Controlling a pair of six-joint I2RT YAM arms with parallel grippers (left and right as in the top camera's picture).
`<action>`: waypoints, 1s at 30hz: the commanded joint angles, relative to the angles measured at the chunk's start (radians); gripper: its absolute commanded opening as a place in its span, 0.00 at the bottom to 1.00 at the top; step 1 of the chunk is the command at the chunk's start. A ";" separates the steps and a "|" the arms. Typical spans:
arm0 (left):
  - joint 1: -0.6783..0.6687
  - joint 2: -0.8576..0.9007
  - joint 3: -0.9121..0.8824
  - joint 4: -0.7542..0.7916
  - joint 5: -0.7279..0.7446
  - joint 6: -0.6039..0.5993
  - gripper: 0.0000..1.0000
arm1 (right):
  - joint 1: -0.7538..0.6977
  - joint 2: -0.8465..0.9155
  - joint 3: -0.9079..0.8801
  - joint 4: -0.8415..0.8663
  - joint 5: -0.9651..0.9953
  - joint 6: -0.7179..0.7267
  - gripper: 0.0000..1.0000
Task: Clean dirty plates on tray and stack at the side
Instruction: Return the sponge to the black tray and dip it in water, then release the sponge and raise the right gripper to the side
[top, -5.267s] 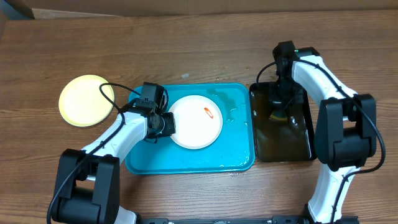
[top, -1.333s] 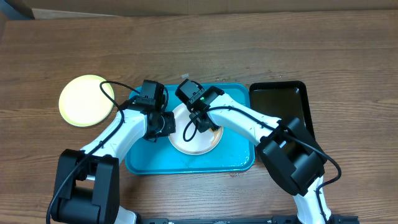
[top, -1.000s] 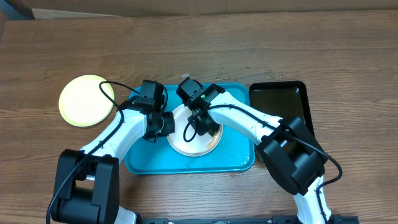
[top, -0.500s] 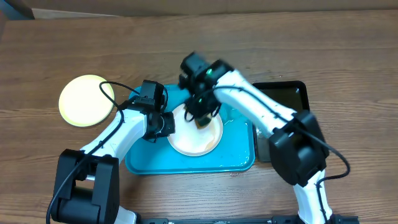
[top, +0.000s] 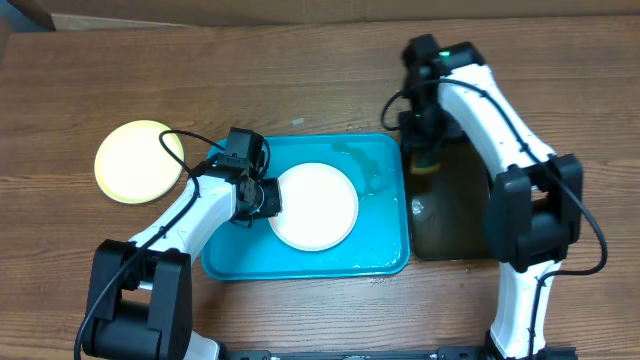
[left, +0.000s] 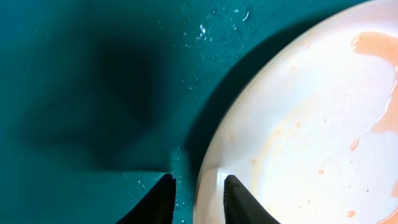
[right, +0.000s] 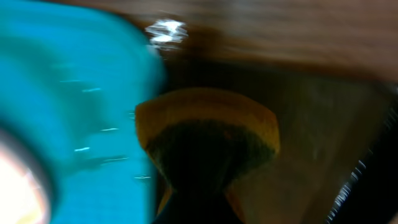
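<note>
One white plate (top: 318, 206) lies on the turquoise tray (top: 380, 245). My left gripper (top: 268, 198) is part open around its left rim. In the left wrist view the rim sits between the fingers (left: 198, 200), and the white plate (left: 311, 137) carries faint pink watery smears over the tray (left: 74, 93). A pale yellow plate (top: 135, 175) lies on the table to the left. No second white plate shows. My right gripper (top: 425, 160) is shut on a yellow sponge (right: 208, 140) over the black tray's left edge. The right wrist view (right: 202, 186) is blurred.
The black tray (top: 470, 225) stands right of the turquoise tray and holds dark liquid. It also shows in the right wrist view (right: 317, 155), with the turquoise tray (right: 68, 112) at left. Water drops lie on the turquoise tray's right part. Bare wooden table surrounds both.
My right arm lifted the sponge off the white plate and swung right to the black tray. The orange smear no longer shows from overhead. My left arm has not moved.
</note>
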 joint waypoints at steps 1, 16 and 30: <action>0.002 0.008 0.017 0.008 0.007 -0.006 0.30 | -0.058 -0.010 -0.067 0.015 0.029 0.050 0.04; 0.002 0.008 0.017 0.036 -0.003 -0.006 0.33 | -0.116 -0.010 -0.210 0.140 0.032 0.050 0.61; -0.004 0.009 -0.005 0.031 -0.003 -0.007 0.34 | -0.292 -0.010 0.052 0.094 -0.011 0.159 0.75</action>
